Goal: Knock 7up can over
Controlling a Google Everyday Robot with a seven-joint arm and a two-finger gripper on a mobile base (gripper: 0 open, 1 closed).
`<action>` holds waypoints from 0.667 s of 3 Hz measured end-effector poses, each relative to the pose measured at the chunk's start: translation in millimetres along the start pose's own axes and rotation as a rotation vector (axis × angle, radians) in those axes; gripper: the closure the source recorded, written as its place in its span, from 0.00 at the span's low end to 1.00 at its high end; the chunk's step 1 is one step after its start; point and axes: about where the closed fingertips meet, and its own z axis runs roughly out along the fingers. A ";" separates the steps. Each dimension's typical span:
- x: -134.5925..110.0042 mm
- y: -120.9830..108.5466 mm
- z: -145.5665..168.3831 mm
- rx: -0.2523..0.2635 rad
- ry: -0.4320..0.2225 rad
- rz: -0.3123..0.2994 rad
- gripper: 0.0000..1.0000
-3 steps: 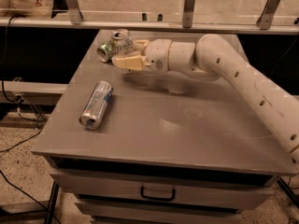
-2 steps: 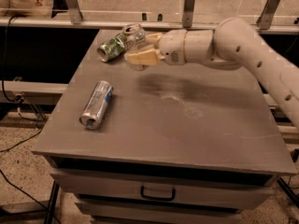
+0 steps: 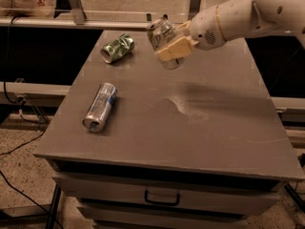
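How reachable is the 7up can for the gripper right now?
Likely yes: the gripper looks shut on the 7up can, holding it tilted above the table. The crushed green can and silver-blue can lie apart from it.

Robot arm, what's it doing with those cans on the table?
The robot's gripper is clamped on the 7up can and holds it tilted in the air above the far part of the grey table. So the can is not lying knocked over on the table yet. A crushed green can lies on its side near the far left corner, and a silver-and-blue can lies on its side nearer the front left.
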 end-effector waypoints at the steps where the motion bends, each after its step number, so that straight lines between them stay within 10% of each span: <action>1: 20.5 15.6 -14.2 -0.077 0.154 0.029 0.50; 2: 47.2 44.0 -12.1 -0.206 0.283 0.035 0.47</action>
